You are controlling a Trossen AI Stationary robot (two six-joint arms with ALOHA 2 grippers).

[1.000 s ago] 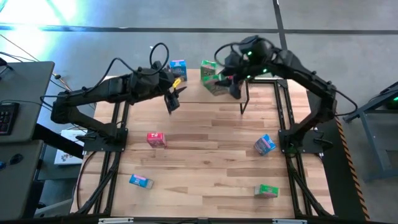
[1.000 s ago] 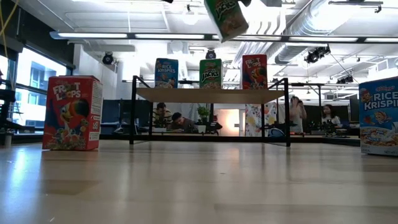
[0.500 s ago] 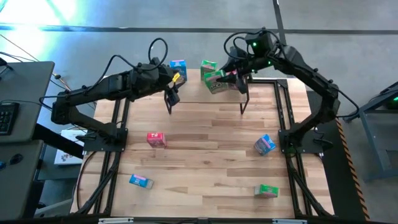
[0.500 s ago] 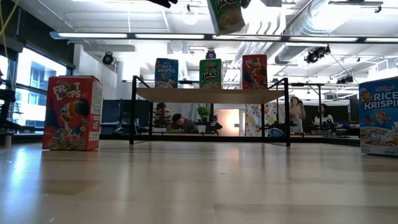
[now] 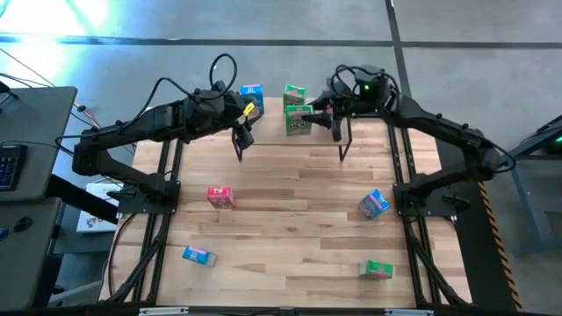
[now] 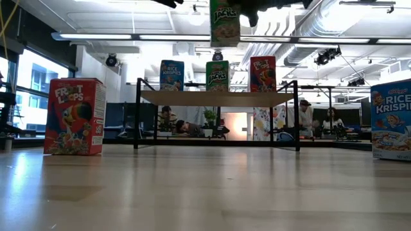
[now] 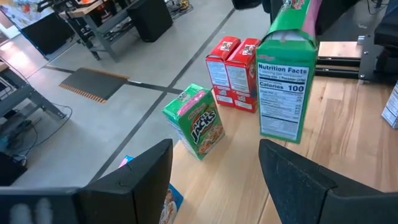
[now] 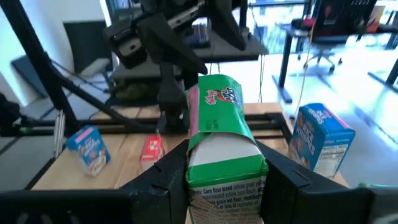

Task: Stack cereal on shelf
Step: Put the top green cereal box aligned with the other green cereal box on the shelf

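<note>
One wooden table [image 5: 299, 219], office behind. You've got four boxes on the shelf [image 6: 215, 97], four loose; right gripper [image 5: 309, 116] clamps a green box [image 5: 298, 119], left gripper [image 5: 243, 139] gapes.

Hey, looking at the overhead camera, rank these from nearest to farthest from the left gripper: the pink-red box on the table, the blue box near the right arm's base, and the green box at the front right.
From the left gripper:
1. The pink-red box, just in front of it on the left side.
2. The blue box, across the table by the right arm's base.
3. The green box, at the front right corner.
</note>
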